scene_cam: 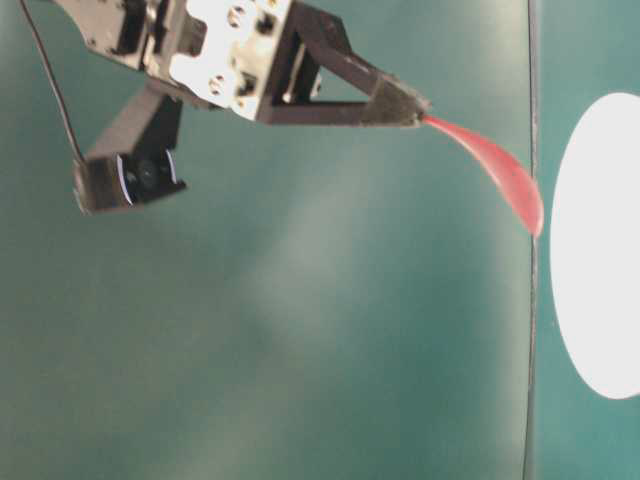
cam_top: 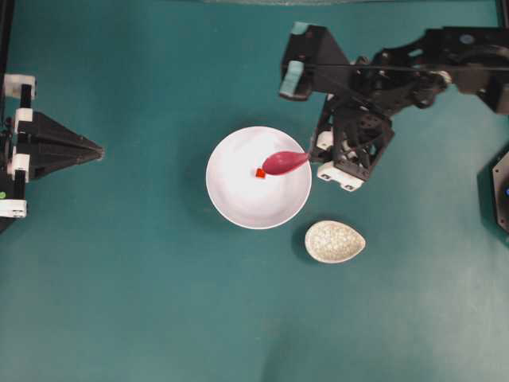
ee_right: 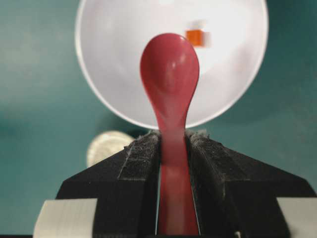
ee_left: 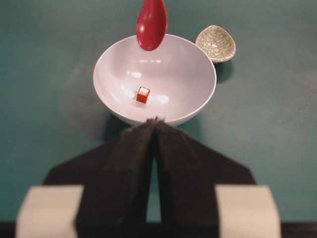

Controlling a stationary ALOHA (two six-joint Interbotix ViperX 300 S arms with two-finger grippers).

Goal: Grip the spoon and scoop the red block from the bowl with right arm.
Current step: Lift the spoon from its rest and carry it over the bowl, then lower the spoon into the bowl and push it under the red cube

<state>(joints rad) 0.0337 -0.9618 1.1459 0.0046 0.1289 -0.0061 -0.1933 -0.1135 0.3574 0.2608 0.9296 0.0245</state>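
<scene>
Overhead view: white bowl (cam_top: 258, 177) at the middle of the green tabletop (cam_top: 143, 302). Red block (cam_top: 260, 173) lies inside it, near the centre. Right hand (cam_top: 316, 150) at the bowl's right rim, grasping the spoon (cam_top: 285, 162); scoop over the bowl, tip just beside the block. Speckled rest (cam_top: 335, 241) on the tabletop, below and right of the bowl, apart from it. Left hand (cam_top: 99, 149) at the left edge, well apart from the bowl, fingers together.

Table-level view: right hand (scene_cam: 420, 106) holds the spoon (scene_cam: 495, 170) by its handle end, above the tabletop.

Left wrist view: left hand (ee_left: 155, 120) clenched, holding nothing. Block (ee_left: 143, 94) on the bowl's (ee_left: 198, 99) floor; spoon (ee_left: 151, 22) over the far rim.

Right wrist view: fingers (ee_right: 141, 163) clamp the spoon's (ee_right: 170, 79) handle on both sides; block (ee_right: 195, 36) beyond the scoop, in the bowl (ee_right: 99, 94).
</scene>
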